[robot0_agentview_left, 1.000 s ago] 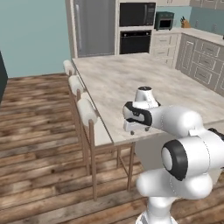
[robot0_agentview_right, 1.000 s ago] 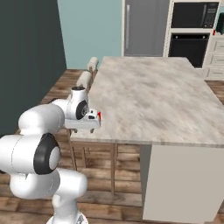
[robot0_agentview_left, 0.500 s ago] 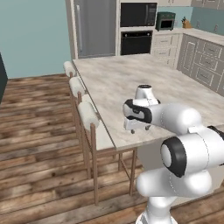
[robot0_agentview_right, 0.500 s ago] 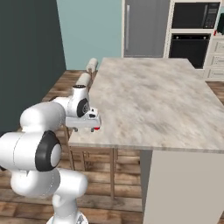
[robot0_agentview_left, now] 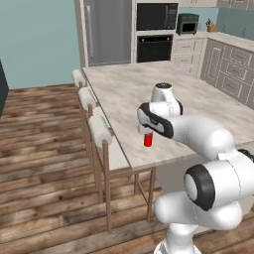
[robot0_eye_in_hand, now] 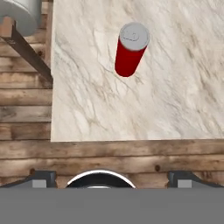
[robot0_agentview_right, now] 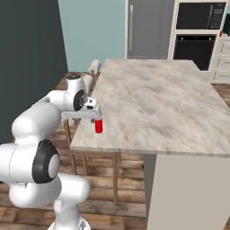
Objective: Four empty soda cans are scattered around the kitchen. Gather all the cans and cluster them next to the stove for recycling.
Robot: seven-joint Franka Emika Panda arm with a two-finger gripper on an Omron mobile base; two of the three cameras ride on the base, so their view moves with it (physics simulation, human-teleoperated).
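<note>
1 red soda can (robot0_eye_in_hand: 131, 49) stands ungrasped on the island counter (robot0_eye_in_hand: 175, 100); the gripper (robot0_eye_in_hand: 109, 177) hovers above, spread, so gathering looks barely begun.

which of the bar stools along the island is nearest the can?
The nearest stool, closest to the base: its cushion sits almost level with the red can by the island's front corner. The other two stand farther back toward the fridge.

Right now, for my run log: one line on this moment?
gripper: open, above | red soda can: upright, free | island counter: near corner
</note>
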